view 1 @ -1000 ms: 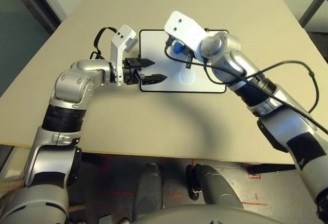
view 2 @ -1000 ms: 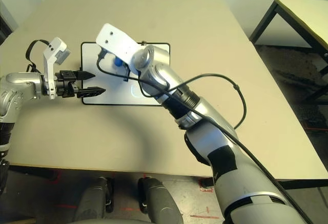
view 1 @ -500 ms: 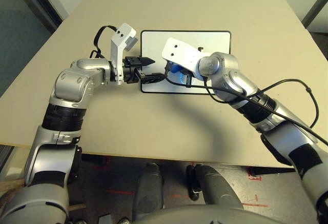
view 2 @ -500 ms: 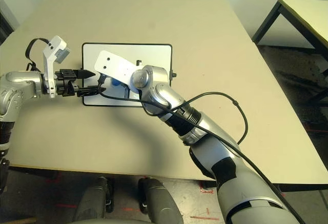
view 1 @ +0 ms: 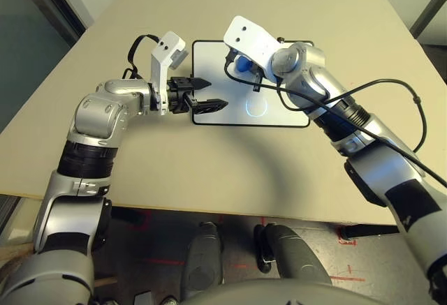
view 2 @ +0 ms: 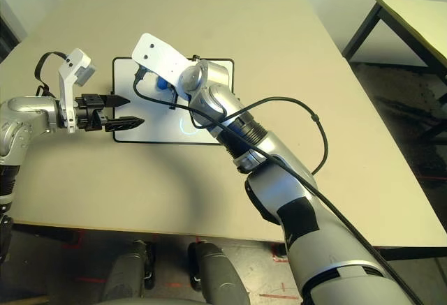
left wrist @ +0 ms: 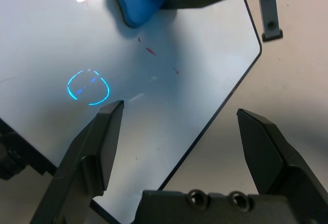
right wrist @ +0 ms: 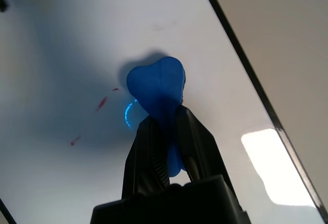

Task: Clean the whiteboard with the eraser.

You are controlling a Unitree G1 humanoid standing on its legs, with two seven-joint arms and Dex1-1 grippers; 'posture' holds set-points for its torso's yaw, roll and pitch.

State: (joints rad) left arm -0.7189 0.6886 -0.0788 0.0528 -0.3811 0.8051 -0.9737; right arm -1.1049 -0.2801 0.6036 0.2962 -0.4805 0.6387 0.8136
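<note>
Two claws: right claw (right wrist: 166, 147) clamps eraser (right wrist: 156, 88) over whiteboard (view 1: 279, 102); left claw (left wrist: 177, 131) spread wide.

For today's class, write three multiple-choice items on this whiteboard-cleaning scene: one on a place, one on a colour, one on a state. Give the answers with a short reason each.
1. Where does the whiteboard lie?
A. flat on the table
B. propped against a wall
C. on the floor

2. What colour are the small marks left on the board?
A. green
B. red
C. black

3. How does the right gripper stand?
A. open over bare table
B. shut on nothing
C. shut on the eraser

Answers:
1 A: the head views show the board flat on the beige tabletop.
2 B: both wrist views show a few small red flecks on the white surface.
3 C: the right wrist view shows the black fingers clamped on the blue block, its tip toward the board.
</note>
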